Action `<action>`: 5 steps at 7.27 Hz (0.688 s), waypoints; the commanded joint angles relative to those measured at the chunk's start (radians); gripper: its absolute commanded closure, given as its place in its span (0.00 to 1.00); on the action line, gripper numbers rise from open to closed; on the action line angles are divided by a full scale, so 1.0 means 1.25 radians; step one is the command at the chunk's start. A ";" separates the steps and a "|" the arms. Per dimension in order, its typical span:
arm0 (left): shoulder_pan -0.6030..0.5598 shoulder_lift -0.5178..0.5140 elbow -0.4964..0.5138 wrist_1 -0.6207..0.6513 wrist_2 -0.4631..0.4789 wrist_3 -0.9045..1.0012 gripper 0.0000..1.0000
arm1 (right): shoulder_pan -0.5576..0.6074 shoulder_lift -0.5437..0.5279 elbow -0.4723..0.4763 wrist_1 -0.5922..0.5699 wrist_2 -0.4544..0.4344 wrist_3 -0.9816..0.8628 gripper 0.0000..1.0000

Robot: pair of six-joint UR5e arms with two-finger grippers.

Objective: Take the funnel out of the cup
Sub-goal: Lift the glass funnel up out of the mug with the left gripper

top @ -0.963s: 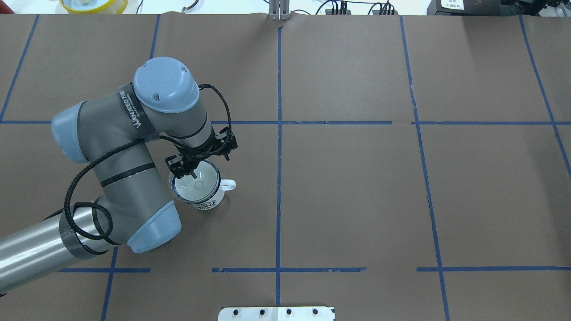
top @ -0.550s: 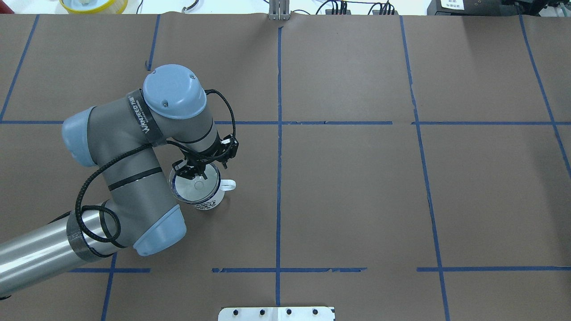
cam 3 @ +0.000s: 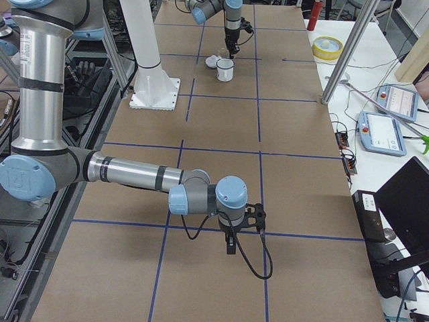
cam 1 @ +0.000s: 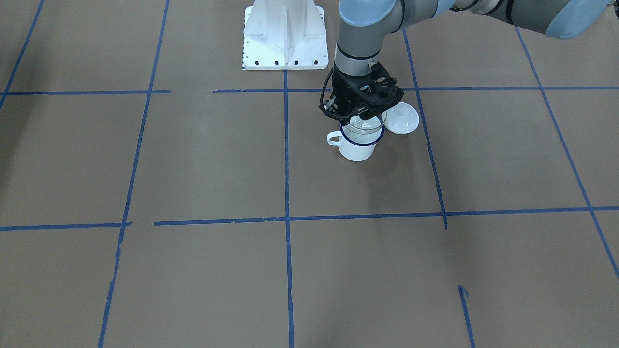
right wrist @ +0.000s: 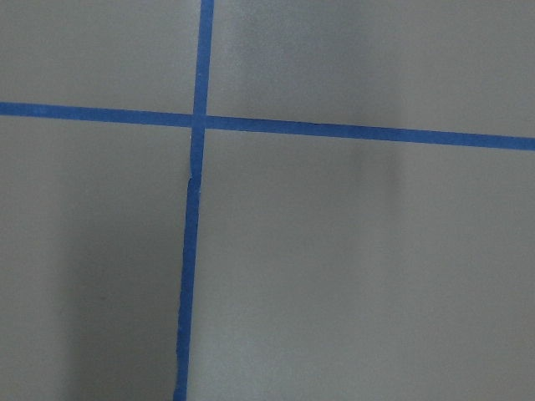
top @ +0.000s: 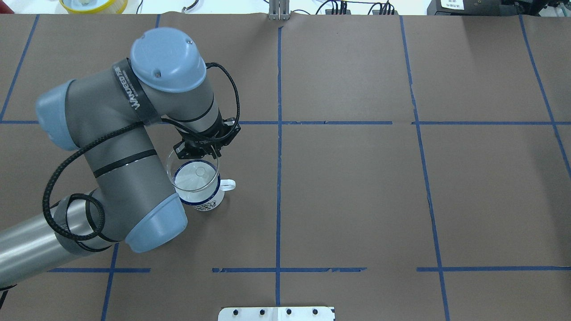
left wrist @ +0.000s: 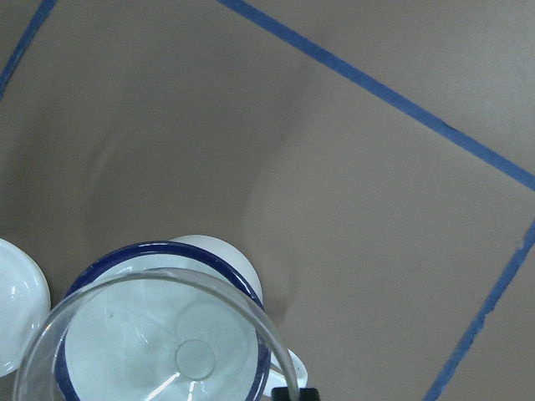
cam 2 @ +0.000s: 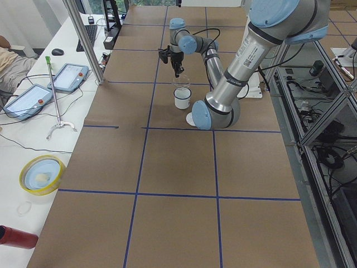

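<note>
The clear funnel hangs tilted just above the white blue-rimmed cup, its spout over the cup's mouth. My left gripper is shut on the funnel's far rim. In the front view the gripper holds the funnel over the cup. The left wrist view shows the funnel's rim over the cup's blue rim. My right gripper shows only in the right exterior view, low over the table far from the cup; I cannot tell whether it is open.
A white domed lid with a knob lies on the table right beside the cup, on my arm's side. The white robot base plate stands behind. Brown paper with blue tape lines covers the table.
My left gripper came down over the cup, closed on the funnel's rim, then rose. The funnel has lifted out of the cup. The cup has stayed in place.
</note>
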 commanded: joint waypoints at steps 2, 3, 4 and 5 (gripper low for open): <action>-0.052 -0.053 -0.015 0.069 0.044 0.022 1.00 | 0.000 0.000 0.000 0.000 0.000 0.000 0.00; -0.108 -0.043 -0.003 -0.037 0.051 -0.019 1.00 | 0.000 0.000 0.000 0.000 0.000 0.000 0.00; -0.136 -0.006 0.061 -0.241 0.052 -0.116 1.00 | 0.000 0.000 0.000 0.000 0.000 0.000 0.00; -0.149 0.041 0.120 -0.440 0.057 -0.184 1.00 | 0.000 0.000 -0.001 0.000 0.000 0.000 0.00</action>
